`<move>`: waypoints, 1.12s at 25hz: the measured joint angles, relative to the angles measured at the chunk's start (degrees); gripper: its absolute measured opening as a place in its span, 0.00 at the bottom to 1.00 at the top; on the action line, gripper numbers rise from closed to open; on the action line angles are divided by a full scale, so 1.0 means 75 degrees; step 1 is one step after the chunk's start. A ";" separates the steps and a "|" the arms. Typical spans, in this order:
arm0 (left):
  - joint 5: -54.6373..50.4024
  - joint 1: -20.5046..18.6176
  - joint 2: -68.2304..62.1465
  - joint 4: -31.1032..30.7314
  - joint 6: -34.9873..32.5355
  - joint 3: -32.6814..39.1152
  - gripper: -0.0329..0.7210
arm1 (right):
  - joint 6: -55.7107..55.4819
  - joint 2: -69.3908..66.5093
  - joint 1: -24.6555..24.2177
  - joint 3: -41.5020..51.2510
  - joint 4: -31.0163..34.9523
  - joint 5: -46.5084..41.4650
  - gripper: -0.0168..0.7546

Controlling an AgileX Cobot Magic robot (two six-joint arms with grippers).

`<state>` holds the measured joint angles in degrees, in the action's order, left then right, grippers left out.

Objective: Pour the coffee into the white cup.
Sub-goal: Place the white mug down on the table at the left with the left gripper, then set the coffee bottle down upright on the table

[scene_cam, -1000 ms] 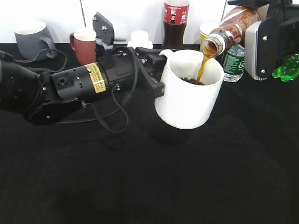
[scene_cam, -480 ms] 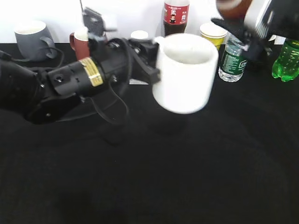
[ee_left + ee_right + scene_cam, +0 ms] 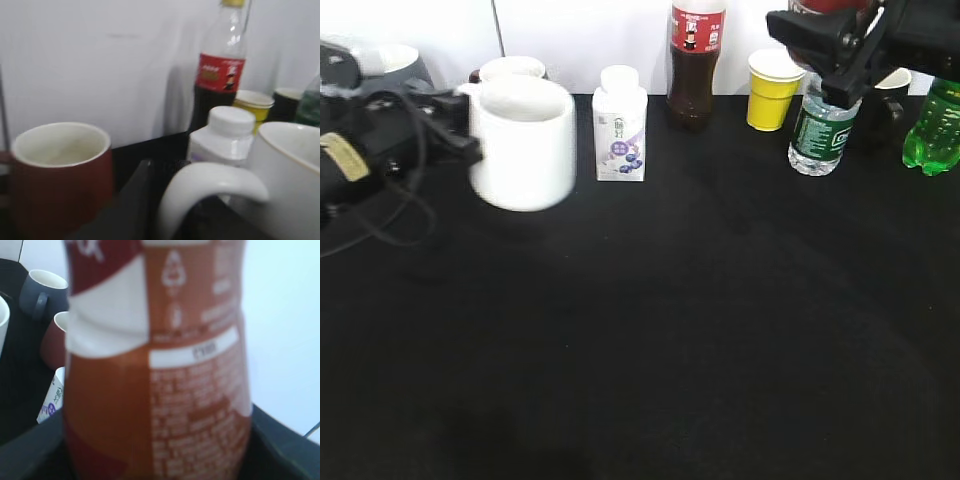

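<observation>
The white cup (image 3: 525, 145) hangs above the table at the left, upright, with its handle in my left gripper (image 3: 463, 112). In the left wrist view the handle (image 3: 210, 182) fills the bottom and my left gripper (image 3: 172, 202) is shut on it. My right gripper (image 3: 840, 45) is at the top right, shut on the coffee bottle (image 3: 830, 6), which is mostly above the frame edge. In the right wrist view the coffee bottle (image 3: 160, 365) stands upright and fills the frame, so the jaws are mostly hidden behind its brown, red and white wrap.
Along the back edge stand a red mug (image 3: 510, 68), a small white carton (image 3: 620, 125), a tall dark red-labelled bottle (image 3: 695, 60), a yellow cup (image 3: 770, 90), a water bottle (image 3: 815, 130) and a green bottle (image 3: 932, 130). A grey mug (image 3: 42, 287) is at the far left.
The pouring has stopped. My left gripper carried the white cup from the middle to the left. My right gripper lifted the coffee bottle upright and up to the right.
</observation>
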<state>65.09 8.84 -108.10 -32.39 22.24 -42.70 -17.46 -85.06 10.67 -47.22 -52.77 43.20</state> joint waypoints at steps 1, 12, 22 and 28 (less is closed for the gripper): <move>0.0017 -0.0080 -0.0008 0.0149 -0.0184 0.0000 0.19 | -0.0006 0.0000 0.0000 0.0000 0.0016 0.0014 0.69; 0.0308 -0.0174 -0.1855 0.1613 -0.0829 -0.0707 0.16 | -0.0023 0.0000 0.0000 0.0000 0.0023 0.0096 0.69; 0.0611 -0.0193 -0.1525 0.1736 -0.1104 0.0440 0.50 | -0.0040 0.0000 0.0000 0.0000 0.0035 0.0130 0.69; 0.0563 -0.0402 0.0584 0.1790 -0.1412 0.2598 0.56 | -0.1560 0.0000 0.0000 0.0000 0.0906 -0.0989 0.69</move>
<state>69.31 5.82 -103.72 -18.97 11.65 -23.22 -29.16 -85.06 10.67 -47.22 -45.97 35.78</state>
